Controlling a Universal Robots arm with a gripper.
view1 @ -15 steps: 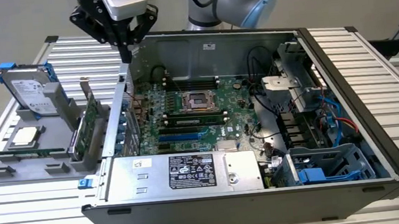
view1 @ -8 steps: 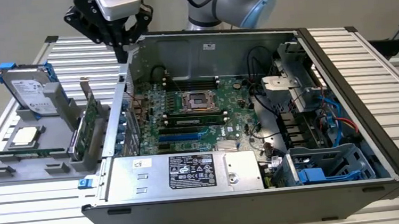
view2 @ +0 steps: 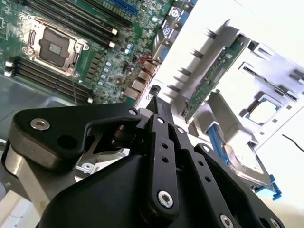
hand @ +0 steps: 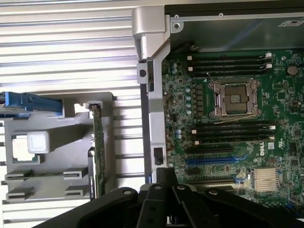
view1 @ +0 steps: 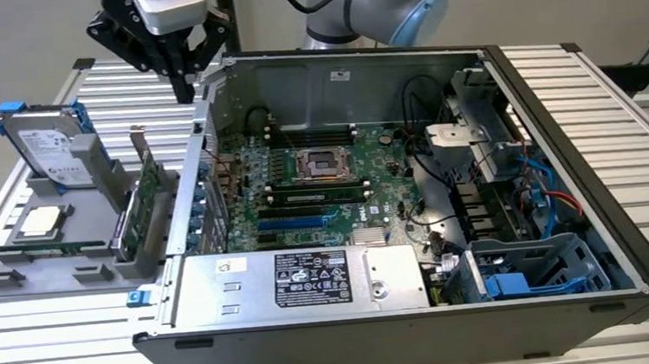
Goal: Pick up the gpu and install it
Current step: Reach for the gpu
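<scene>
Pincer (view1: 185, 87) hangs with its fingers drawn together on nothing, tip above the side wall's top edge of the open computer case (view1: 200, 183). Just outside that wall, on the exterior view's left, the gpu (view1: 141, 209) stands on edge in a grey holder (view1: 30, 276), its top edge free. In the first wrist view a bare strip of slatted table (hand: 126, 142) separates the holder from the wall. Farther off, a hard drive (view1: 50, 147) stands upright. Inside the case lies the motherboard (view1: 301, 188).

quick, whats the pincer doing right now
Pincer: closed, holding nothing. The graphics card stands in the gray rack.
</scene>
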